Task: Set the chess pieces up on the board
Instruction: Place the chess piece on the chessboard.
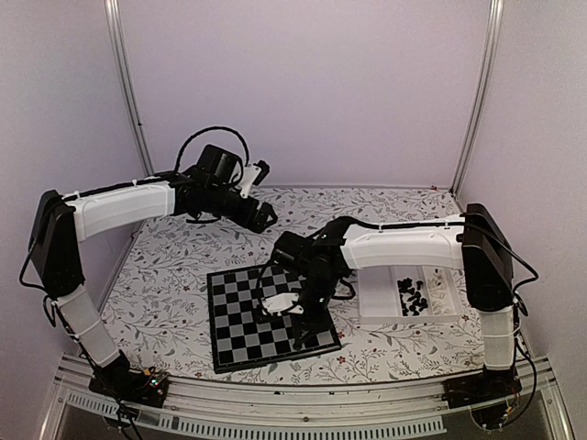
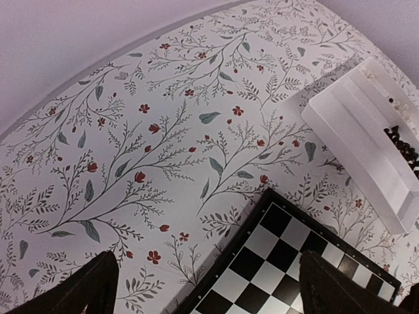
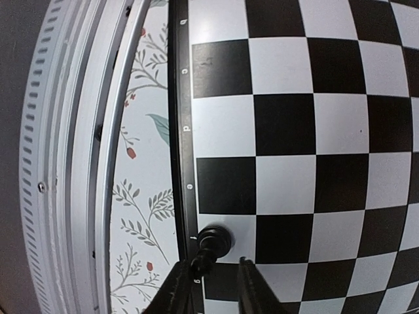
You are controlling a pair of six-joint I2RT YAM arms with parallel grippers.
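Observation:
The board (image 1: 240,323) lies on the floral cloth in front of the arms. One black chess piece (image 3: 215,241) stands on a pale square at the board's (image 3: 294,131) near edge, by the lettered border. My right gripper (image 3: 219,265) hovers over it with the jaws slightly parted; the piece's head is against the left finger (image 3: 190,275) and clear of the other. From above, this piece shows just at the right gripper's fingertips. Several more black chess pieces (image 1: 415,298) lie in the white tray. My left gripper (image 1: 266,215) hangs open and empty above the cloth, beyond the board's far corner (image 2: 262,261).
The white compartmented tray (image 1: 376,301) sits right of the board, under the right forearm; its long wall (image 2: 360,131) and black pieces (image 2: 402,145) show in the left wrist view. A metal rail (image 3: 72,163) runs along the table's near edge, close to the board.

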